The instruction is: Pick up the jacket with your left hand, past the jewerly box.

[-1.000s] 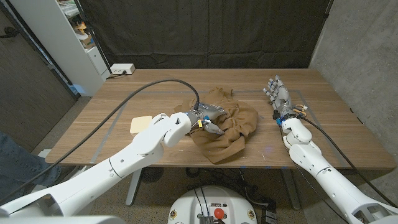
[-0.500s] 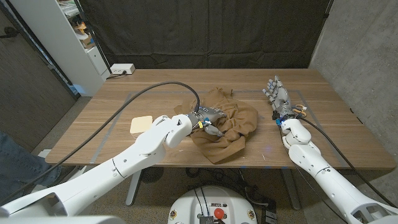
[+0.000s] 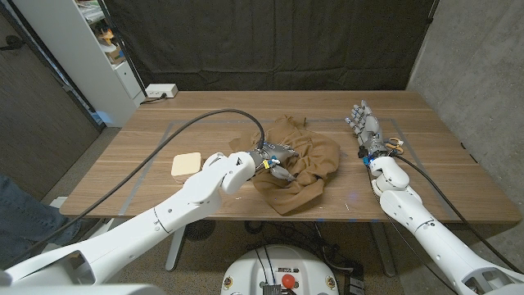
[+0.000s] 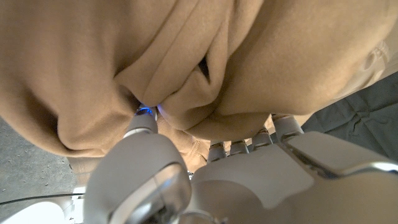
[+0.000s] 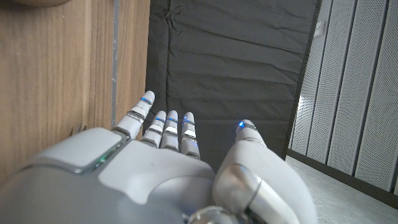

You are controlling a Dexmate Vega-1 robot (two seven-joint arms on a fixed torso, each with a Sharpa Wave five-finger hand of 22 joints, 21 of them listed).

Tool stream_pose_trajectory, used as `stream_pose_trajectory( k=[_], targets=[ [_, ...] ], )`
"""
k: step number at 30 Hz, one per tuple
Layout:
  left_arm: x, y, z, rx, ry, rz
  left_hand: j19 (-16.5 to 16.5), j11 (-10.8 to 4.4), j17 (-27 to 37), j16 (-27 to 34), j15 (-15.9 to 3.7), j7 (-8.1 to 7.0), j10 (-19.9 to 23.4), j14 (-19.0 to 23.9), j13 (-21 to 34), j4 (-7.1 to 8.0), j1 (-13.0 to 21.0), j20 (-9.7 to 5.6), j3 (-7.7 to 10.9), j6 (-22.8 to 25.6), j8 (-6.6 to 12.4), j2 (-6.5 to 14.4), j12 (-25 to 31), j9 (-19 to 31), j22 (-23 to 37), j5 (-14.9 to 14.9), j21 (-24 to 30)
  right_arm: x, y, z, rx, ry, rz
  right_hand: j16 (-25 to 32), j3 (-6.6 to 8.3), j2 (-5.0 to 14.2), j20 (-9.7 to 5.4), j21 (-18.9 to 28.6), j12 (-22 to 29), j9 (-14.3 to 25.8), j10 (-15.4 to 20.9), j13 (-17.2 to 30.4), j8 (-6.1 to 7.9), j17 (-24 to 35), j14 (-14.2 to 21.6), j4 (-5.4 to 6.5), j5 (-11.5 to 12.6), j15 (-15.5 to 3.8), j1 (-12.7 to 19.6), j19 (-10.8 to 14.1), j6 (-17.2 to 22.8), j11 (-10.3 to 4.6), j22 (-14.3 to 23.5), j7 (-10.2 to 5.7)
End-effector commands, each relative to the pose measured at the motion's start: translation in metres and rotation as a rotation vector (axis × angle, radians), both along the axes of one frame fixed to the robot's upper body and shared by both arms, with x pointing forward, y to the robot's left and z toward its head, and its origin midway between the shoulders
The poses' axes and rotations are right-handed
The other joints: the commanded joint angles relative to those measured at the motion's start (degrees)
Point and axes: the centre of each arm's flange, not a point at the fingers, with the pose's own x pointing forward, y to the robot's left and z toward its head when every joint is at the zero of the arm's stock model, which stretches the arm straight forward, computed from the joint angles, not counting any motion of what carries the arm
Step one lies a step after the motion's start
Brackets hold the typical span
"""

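A brown jacket (image 3: 307,160) lies crumpled in the middle of the wooden table (image 3: 426,164). My left hand (image 3: 274,157) grips its left side, fingers dug into the cloth. In the left wrist view the jacket (image 4: 124,56) bulges in folds over my left hand (image 4: 205,180), with one fold pinched between thumb and fingers. A pale square jewelry box (image 3: 187,164) sits left of the jacket, beside my left forearm. My right hand (image 3: 367,127) waits at the table's right with fingers straight and apart, holding nothing; the right wrist view shows the right hand (image 5: 155,162) against the black curtain.
A white power strip (image 3: 160,90) lies at the table's back left corner. A white shelf unit (image 3: 82,57) stands beyond the left edge. A person's leg (image 3: 16,213) shows at the picture's left edge. A black curtain hangs behind the table.
My left hand has moved slightly down into the cloth. The right hand has not moved.
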Motion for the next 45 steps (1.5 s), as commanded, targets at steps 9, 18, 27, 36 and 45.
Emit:
stream_pose_trajectory(
  k=[9,18,27,36,45],
  targets=[
    [0.0064,-0.0075,-0.0154,0.018,0.032,0.035,2.84,-0.33,0.29,1.14,-1.04,-0.41,1.25,2.62,0.39,-0.55,3.96,-0.06,1.59,0.61,0.15,1.25,0.74,0.12,0.43,-0.26,0.43,0.0013,-0.0058,-0.0051,0.006,0.009,0.001,0.03,-0.04,0.38,0.10,-0.11,-0.01,0.17,-0.05,0.17,-0.27,0.06,0.17,-0.39,0.10,0.31,-0.15,0.31,0.09,-0.29,0.30,-0.19],
    [0.0078,-0.0112,-0.0178,0.029,0.038,0.065,9.42,-0.54,0.78,2.08,-2.03,-0.41,2.52,5.73,0.65,-1.27,11.19,-0.14,3.62,1.04,0.35,3.38,1.20,0.29,0.81,-2.08,2.40,0.0028,-0.0070,-0.0042,0.007,0.008,0.003,0.05,-0.06,0.40,0.15,-0.12,-0.03,0.17,-0.10,0.17,-0.27,0.06,0.18,-0.40,0.09,0.31,-0.20,0.27,0.08,-0.34,0.30,-0.14],
    [0.0075,-0.0141,-0.0164,-0.006,0.021,0.091,14.88,0.32,1.68,2.76,-1.26,0.96,4.53,7.06,1.18,-1.30,18.32,0.00,5.46,3.68,1.34,6.29,2.08,0.63,0.74,-4.56,3.85,0.0057,-0.0067,-0.0030,0.010,0.010,0.004,0.07,-0.09,0.40,0.23,-0.13,-0.02,0.16,-0.08,0.17,-0.28,0.06,0.20,-0.43,0.09,0.36,-0.24,0.20,0.08,-0.30,0.30,-0.18],
    [0.0098,-0.0137,-0.0199,-0.034,0.018,0.096,21.86,-0.16,3.60,5.55,-2.56,0.85,7.34,11.29,2.17,-1.75,28.94,-0.18,7.58,7.24,2.64,9.50,3.46,1.47,0.92,-4.86,6.24,0.0085,-0.0026,-0.0022,0.006,0.013,0.012,0.08,-0.12,0.41,0.21,-0.13,-0.02,0.16,-0.07,0.17,-0.26,0.08,0.20,-0.44,0.08,0.37,-0.31,0.19,0.10,-0.27,0.30,-0.17],
    [0.0094,-0.0121,-0.0195,-0.094,-0.008,0.076,26.41,-1.12,9.62,11.23,-4.72,0.82,12.16,15.61,4.54,-1.93,39.74,-0.41,8.20,15.14,5.99,11.79,6.60,3.44,1.49,-3.98,9.41,0.0075,-0.0024,0.0007,0.007,0.012,0.010,0.10,-0.12,0.41,0.26,-0.13,-0.01,0.16,-0.06,0.17,-0.26,0.06,0.24,-0.51,0.08,0.37,-0.29,0.15,0.11,-0.36,0.30,-0.22]
  ],
)
